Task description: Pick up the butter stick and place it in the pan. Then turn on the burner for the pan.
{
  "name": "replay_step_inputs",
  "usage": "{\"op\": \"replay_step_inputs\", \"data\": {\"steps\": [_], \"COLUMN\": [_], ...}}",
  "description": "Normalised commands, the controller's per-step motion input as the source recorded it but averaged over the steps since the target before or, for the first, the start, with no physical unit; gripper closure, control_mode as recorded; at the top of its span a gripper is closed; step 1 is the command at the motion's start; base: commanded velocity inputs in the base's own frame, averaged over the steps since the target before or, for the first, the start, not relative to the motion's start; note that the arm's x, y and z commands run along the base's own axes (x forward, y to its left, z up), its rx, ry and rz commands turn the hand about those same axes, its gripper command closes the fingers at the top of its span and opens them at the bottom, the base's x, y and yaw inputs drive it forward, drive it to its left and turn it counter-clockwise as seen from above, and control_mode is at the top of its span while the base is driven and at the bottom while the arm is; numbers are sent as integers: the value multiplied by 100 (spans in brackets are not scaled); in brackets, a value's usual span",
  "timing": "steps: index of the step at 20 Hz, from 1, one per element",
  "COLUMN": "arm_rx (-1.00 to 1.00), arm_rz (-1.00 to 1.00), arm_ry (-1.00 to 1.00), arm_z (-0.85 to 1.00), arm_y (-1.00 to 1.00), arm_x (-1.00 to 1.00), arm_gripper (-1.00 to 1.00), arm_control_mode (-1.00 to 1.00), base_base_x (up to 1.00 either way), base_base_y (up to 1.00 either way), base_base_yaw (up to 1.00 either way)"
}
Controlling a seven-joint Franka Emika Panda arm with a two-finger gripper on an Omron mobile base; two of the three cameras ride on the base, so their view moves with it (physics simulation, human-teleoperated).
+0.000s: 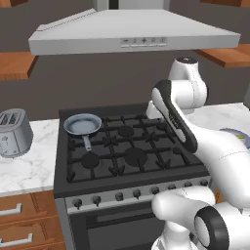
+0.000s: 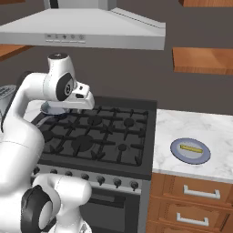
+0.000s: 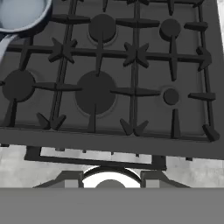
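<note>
- Butter stick (image 2: 191, 148) lying flat on a round blue-grey plate (image 2: 178, 152), on the marble bench (image 2: 200, 125) right of the stove; one stick, one plate.
- Likely laid flat on the plate to keep it off the bare bench and easy to reach from above.
- Pan (image 1: 83, 124) sitting on the rear left burner of the stove (image 1: 128, 146), handle (image 1: 87, 142) pointing toward the front; bowl appears bare, so butter not yet delivered. One pan.
- Pan already centred over its burner, presumably so only butter and a knob turn remain.
- Hand (image 2: 82, 101) hanging above the middle of the hob, right of the pan and well apart from the butter stick.
- Finger tips not clear enough to judge; cannot tell how wide the hand stands. No butter or anything else seen in it.
- Six burners countable from the hand camera.
- Row of knobs (image 1: 118, 196) along the stove front; about seven, exact count uncertain behind the arm.
- One toaster (image 1: 13, 133) on the left bench, one hood (image 1: 132, 30) overhead.
- Judgement: task at its start, reach across to the plate coming first.
</note>
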Motion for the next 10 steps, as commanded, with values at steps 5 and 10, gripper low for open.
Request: {"op": "replay_step_inputs", "data": {"steps": [5, 10], "arm_rx": [0, 0], "arm_rz": [-4, -27], "arm_ry": [0, 0], "arm_z": [-13, -43], "arm_y": [-12, -69], "arm_x": [3, 0], "arm_gripper": [-100, -100], "arm_control_mode": [-100, -100], "base_base_x": [0, 0], "base_base_y": [0, 0], "base_base_yaw": [0, 0]}}
